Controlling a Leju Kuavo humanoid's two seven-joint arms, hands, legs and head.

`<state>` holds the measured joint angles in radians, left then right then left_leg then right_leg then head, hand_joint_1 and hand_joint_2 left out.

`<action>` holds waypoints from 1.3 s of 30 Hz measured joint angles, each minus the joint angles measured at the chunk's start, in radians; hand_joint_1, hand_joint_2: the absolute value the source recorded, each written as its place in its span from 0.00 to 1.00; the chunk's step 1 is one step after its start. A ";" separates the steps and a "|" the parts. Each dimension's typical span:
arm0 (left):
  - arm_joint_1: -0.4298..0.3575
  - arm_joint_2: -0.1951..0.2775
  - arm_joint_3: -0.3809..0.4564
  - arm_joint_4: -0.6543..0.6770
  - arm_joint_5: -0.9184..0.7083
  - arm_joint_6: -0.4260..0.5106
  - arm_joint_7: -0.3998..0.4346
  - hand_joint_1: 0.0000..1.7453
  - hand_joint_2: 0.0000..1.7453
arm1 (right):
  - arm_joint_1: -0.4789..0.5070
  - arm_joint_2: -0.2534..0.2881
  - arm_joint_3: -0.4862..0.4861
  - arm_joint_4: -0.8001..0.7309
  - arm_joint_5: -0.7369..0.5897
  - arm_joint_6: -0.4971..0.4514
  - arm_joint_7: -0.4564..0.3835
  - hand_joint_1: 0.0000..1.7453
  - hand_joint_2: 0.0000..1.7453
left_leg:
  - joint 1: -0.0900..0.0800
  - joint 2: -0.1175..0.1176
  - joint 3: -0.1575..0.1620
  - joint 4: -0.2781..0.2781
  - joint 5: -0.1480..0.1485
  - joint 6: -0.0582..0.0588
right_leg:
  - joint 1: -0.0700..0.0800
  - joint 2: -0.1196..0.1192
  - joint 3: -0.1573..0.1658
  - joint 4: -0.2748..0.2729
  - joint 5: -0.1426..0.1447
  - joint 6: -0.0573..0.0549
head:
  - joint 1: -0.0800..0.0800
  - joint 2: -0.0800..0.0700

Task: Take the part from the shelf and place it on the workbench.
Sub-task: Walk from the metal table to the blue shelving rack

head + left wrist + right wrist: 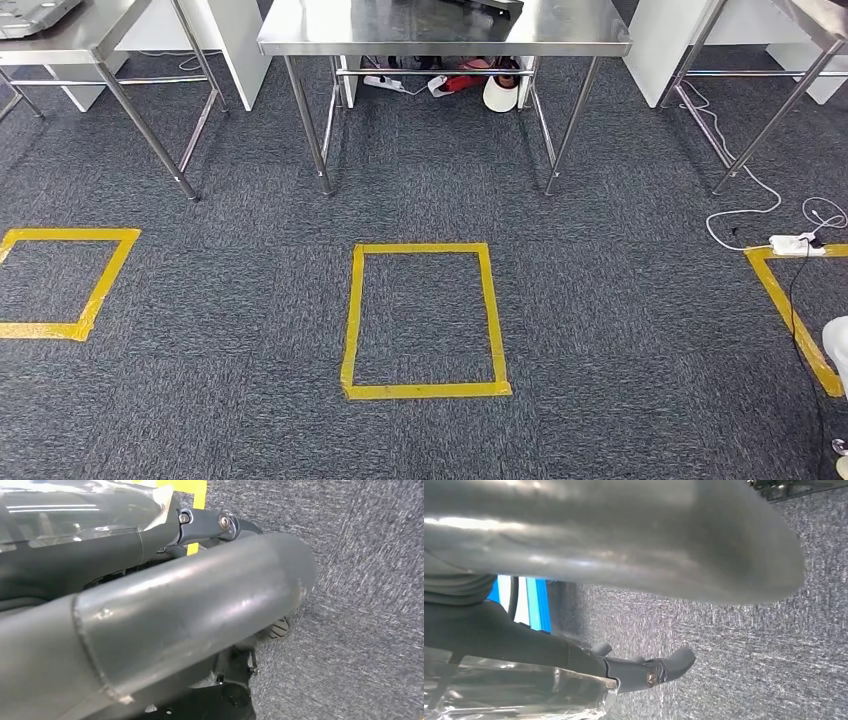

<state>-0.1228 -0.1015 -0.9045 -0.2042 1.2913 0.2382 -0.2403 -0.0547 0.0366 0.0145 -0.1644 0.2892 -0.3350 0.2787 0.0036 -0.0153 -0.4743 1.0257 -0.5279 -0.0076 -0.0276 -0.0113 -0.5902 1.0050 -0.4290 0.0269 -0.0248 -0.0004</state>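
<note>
Each of my hands has a thick grey finger with a rounded end. In the left wrist view my left hand (210,525) is open, and its dark fingers wrap nothing. Such a finger (624,535) shows in the right wrist view, on my right hand (634,672), whose other dark fingers stretch out beside it above the carpet. In the head view a steel workbench (445,45) stands straight ahead at the far side of the floor.
A yellow tape rectangle (425,320) marks the grey carpet in front of the workbench, with more tape marks left (65,285) and right (790,310). Steel tables (70,40) flank the bench. A power strip (797,244) and cables lie right. Clutter (470,82) sits under the bench.
</note>
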 joint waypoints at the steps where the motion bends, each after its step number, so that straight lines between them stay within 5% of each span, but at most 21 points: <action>1: -0.001 -0.001 0.000 0.000 -0.001 0.000 0.000 0.00 0.00 | 0.000 0.000 0.000 0.000 0.000 -0.003 0.001 0.00 0.00 | -0.004 -0.003 0.007 -0.022 -0.011 0.008 | 0.003 0.001 -0.005 0.001 0.006 0.007 | 0.001 0.000; 4: -0.001 -0.004 0.000 -0.002 -0.003 0.002 0.000 0.00 0.00 | 0.001 0.001 0.000 0.000 -0.006 -0.010 0.004 0.00 0.00 | -0.011 0.002 -0.015 -0.032 0.007 0.051 | 0.006 0.002 -0.025 0.009 0.009 0.024 | 0.003 0.000; 6: -0.002 -0.006 0.000 -0.002 -0.004 0.006 0.000 0.00 0.00 | 0.003 0.003 0.000 0.000 -0.009 -0.009 0.010 0.00 0.00 | -0.010 0.008 -0.036 -0.037 0.030 0.072 | 0.003 0.004 -0.064 0.088 -0.048 0.019 | 0.008 0.000; 8: -0.003 -0.006 -0.001 -0.002 -0.005 0.009 0.000 0.00 0.00 | 0.005 0.006 0.000 0.000 -0.008 -0.007 0.016 0.00 0.00 | -0.013 0.012 -0.061 -0.036 0.049 0.079 | 0.003 0.005 -0.113 0.227 -0.130 0.014 | 0.014 0.000; 10: -0.002 -0.006 -0.001 -0.002 -0.005 0.010 0.000 0.00 0.00 | 0.007 0.006 0.000 0.000 -0.007 -0.007 0.019 0.00 0.00 | -0.018 0.015 -0.082 -0.035 0.066 0.078 | 0.005 0.005 -0.112 0.291 -0.167 0.020 | 0.014 0.000; 12: -0.002 -0.006 -0.001 -0.002 -0.005 0.011 0.000 0.00 0.00 | 0.008 0.006 0.000 0.000 -0.005 -0.005 0.021 0.00 0.00 | -0.021 0.016 -0.094 -0.034 0.078 0.075 | 0.008 0.005 -0.023 0.191 -0.146 0.027 | 0.014 0.000; 14: -0.003 -0.007 -0.001 -0.002 -0.005 0.012 0.001 0.00 0.00 | 0.007 0.006 0.000 0.000 0.000 0.002 0.023 0.00 0.00 | -0.023 0.011 -0.097 -0.032 0.087 0.068 | 0.015 0.023 0.088 0.031 -0.114 0.020 | 0.014 0.000; 15: -0.003 -0.008 -0.002 -0.002 -0.006 0.015 0.001 0.00 0.00 | 0.007 0.006 0.000 0.000 0.003 0.006 0.024 0.00 0.00 | -0.026 0.009 -0.098 -0.031 0.091 0.064 | 0.020 0.030 0.119 -0.018 -0.102 0.014 | 0.013 0.000; 17: -0.004 -0.009 -0.002 -0.002 -0.009 0.023 0.001 0.00 0.00 | 0.009 0.007 0.001 0.000 0.008 0.012 0.023 0.00 0.00 | -0.030 0.003 -0.100 -0.029 0.099 0.055 | 0.027 0.029 0.125 -0.039 -0.092 0.001 | 0.012 0.000; 19: -0.005 -0.009 -0.004 -0.002 -0.014 0.036 0.001 0.00 0.00 | 0.011 0.009 0.001 0.000 0.011 0.015 0.021 0.00 0.00 | -0.028 -0.004 -0.108 -0.019 0.094 0.046 | 0.013 0.014 0.122 -0.043 -0.084 -0.013 | 0.011 0.000; 22: -0.005 -0.010 -0.008 -0.003 -0.018 0.058 0.000 0.00 0.00 | 0.010 0.014 0.002 0.000 0.016 0.019 0.020 0.00 0.00 | -0.021 -0.004 -0.166 0.113 0.005 0.025 | 0.002 -0.009 0.120 -0.046 -0.070 -0.034 | 0.005 0.000; 24: -0.005 -0.010 -0.009 -0.003 -0.020 0.083 -0.005 0.00 0.00 | 0.013 0.017 0.003 0.000 0.018 0.025 0.019 0.00 0.00 | -0.013 -0.002 -0.217 0.243 -0.054 0.012 | 0.003 -0.026 0.114 -0.045 -0.067 -0.035 | 0.003 0.000; 25: -0.005 -0.011 -0.009 -0.003 -0.021 0.102 -0.011 0.00 0.00 | 0.014 0.018 0.003 0.000 0.019 0.027 0.019 0.00 0.00 | -0.007 0.001 -0.225 0.269 -0.056 0.006 | 0.002 -0.034 0.113 -0.044 -0.067 -0.035 | 0.003 0.000; 26: -0.005 -0.011 -0.010 -0.003 -0.023 0.127 -0.019 0.00 0.00 | 0.015 0.018 0.003 0.000 0.019 0.029 0.019 0.00 0.00 | -0.001 0.007 -0.214 0.257 -0.040 0.001 | 0.001 -0.042 0.113 -0.043 -0.067 -0.034 | 0.004 0.000; 29: -0.014 -0.018 -0.012 -0.006 -0.035 0.200 -0.056 0.00 0.00 | 0.013 0.022 0.003 0.000 0.019 0.030 0.017 0.00 0.00 | 0.013 0.060 -0.116 0.069 0.049 -0.010 | 0.003 -0.063 0.112 -0.030 -0.074 -0.022 | 0.001 0.000; 31: -0.023 -0.026 -0.013 -0.011 -0.040 0.218 -0.083 0.00 0.00 | 0.013 0.024 0.003 0.000 0.019 0.031 0.016 0.00 0.00 | 0.009 0.085 -0.090 0.003 0.065 0.000 | 0.013 -0.078 0.106 -0.020 -0.081 -0.007 | 0.001 0.000; 34: -0.028 -0.032 -0.013 -0.015 -0.045 0.214 -0.114 0.00 0.00 | 0.012 0.025 0.003 0.000 0.019 0.036 0.014 0.00 0.00 | 0.000 0.059 -0.101 -0.004 0.070 0.030 | 0.018 -0.094 0.101 -0.016 -0.084 0.012 | 0.003 0.000; 36: -0.029 -0.034 -0.013 -0.016 -0.043 0.203 -0.124 0.00 0.00 | 0.011 0.026 0.003 0.000 0.020 0.045 0.011 0.00 0.00 | 0.002 0.039 -0.107 -0.012 0.082 0.049 | 0.014 -0.052 0.074 0.042 -0.120 0.016 | 0.007 0.000; 39: -0.030 -0.036 -0.012 -0.017 -0.032 0.187 -0.119 0.00 0.00 | 0.015 0.028 0.004 0.000 0.024 0.054 0.009 0.00 0.00 | 0.002 0.003 -0.122 -0.013 0.094 0.065 | 0.012 0.002 -0.022 0.243 -0.209 0.014 | 0.012 0.000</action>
<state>-0.1528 -0.1374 -0.9163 -0.2210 1.2597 0.4248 -0.3592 -0.0397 0.0645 0.0184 -0.1648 0.3129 -0.2808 0.2873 0.0055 -0.0125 -0.5967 1.0122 -0.4344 0.0574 -0.0159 -0.0088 -0.6125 1.2482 -0.6384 0.0408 -0.0126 -0.0004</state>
